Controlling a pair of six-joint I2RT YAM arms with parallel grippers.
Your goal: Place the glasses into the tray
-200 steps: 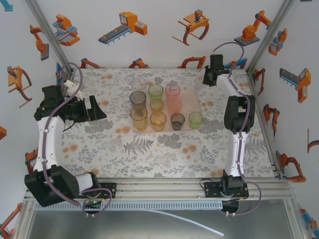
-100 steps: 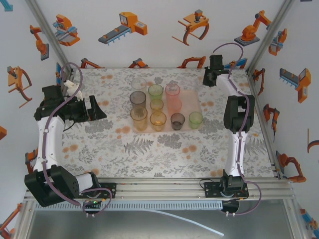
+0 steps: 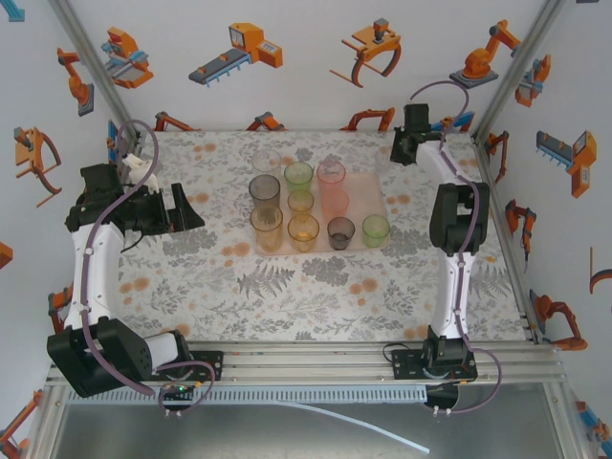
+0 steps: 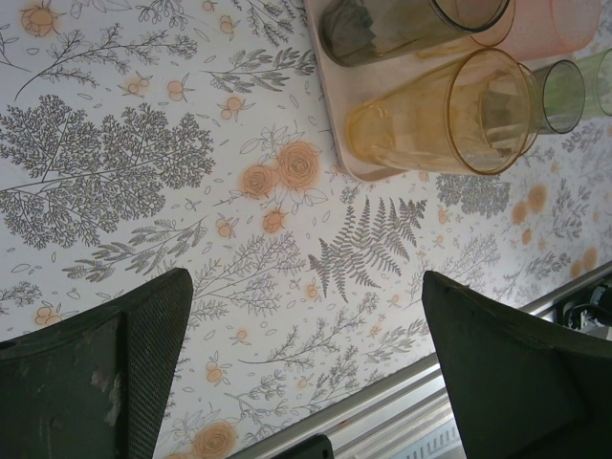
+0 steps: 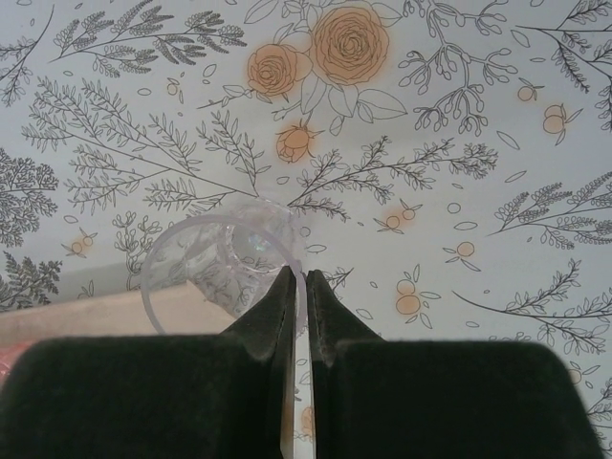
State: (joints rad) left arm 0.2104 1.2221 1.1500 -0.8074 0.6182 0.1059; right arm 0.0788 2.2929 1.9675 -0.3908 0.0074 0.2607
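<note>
Since a second ago the right hand [image 5: 298, 277] has been pinching shut on the rim of the clear glass [image 5: 206, 258], which stands on the desk [image 5: 459, 143] just beside the tray [image 5: 86, 311]. The grasp looks nearly made; next it likely needs lifting over the rim to join the other glasses [image 3: 303, 230]. The left hand [image 4: 301, 287] gapes, empty.

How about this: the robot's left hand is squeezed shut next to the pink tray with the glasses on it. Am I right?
Not quite. The left hand is wide open, not squeezed shut: the left wrist view shows its two fingers far apart. It is next to the pink tray with the glasses on it, as you said.
</note>
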